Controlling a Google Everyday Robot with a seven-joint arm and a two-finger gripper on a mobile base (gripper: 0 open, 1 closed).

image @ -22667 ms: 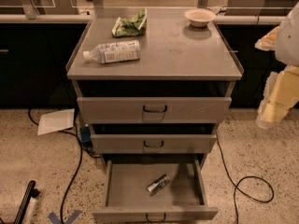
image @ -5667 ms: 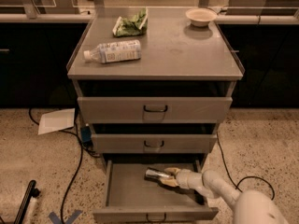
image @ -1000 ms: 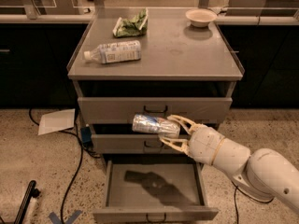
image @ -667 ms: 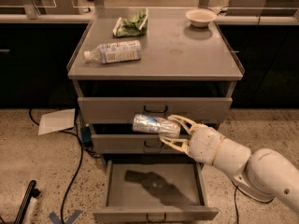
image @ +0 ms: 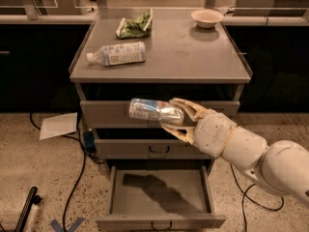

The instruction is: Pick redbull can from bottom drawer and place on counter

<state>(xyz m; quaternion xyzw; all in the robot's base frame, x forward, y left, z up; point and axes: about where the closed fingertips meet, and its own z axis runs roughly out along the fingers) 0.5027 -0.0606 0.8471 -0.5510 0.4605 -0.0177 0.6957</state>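
Note:
My gripper (image: 177,116) is shut on the redbull can (image: 153,110), a slim silver can with blue patches held lying sideways. It hangs in front of the top drawer, below the counter (image: 193,57) and well above the bottom drawer (image: 161,197). The bottom drawer is pulled open and its tray holds only the arm's shadow. My pale arm reaches in from the lower right.
On the counter lie a clear plastic bottle (image: 117,53) at the left, a green bag (image: 135,26) at the back and a white bowl (image: 207,17) at the back right. Cables and a white sheet (image: 58,125) lie on the floor to the left.
The gripper has risen slightly with the can in it. Before that it lifted the can out of the bottom drawer.

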